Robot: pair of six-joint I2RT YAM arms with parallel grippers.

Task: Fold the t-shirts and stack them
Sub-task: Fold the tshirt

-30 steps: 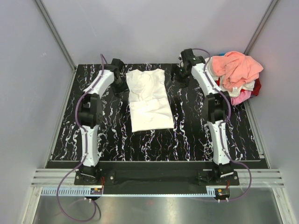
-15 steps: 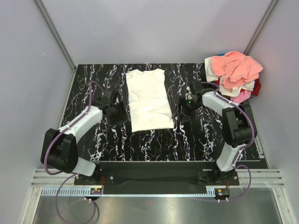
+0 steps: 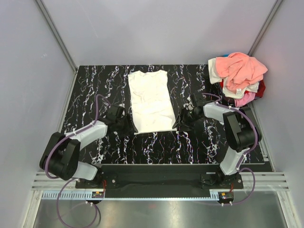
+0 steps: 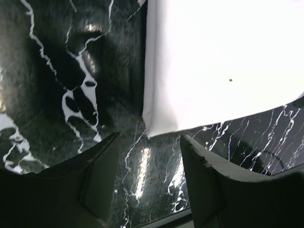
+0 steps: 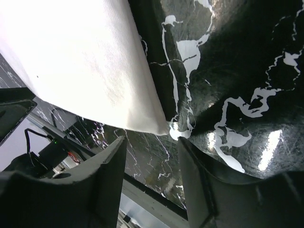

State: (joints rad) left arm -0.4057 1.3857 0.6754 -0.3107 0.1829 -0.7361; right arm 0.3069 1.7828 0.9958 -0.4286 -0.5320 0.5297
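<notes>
— On the table (image 3: 95, 85), how does the white shirt (image 3: 149, 99) lie against the grippers?
— Flat, mid-table, long axis running straight away from the arm bases, near hem squared off. Left gripper (image 3: 127, 126) is just beside the near-left corner, right gripper (image 3: 181, 122) just beside the near-right one. Neither arm is nearer; one corner each.
— Jaws?
— Both spread, nothing held. In the wrist views each corner sits just ahead of the gap between the fingers, cloth not yet pinched.
— Next move, by judgement?
— Close on both corners, then carry the hem toward the collar along the long axis. Pile (image 3: 240, 76) is at far right, well apart.
</notes>
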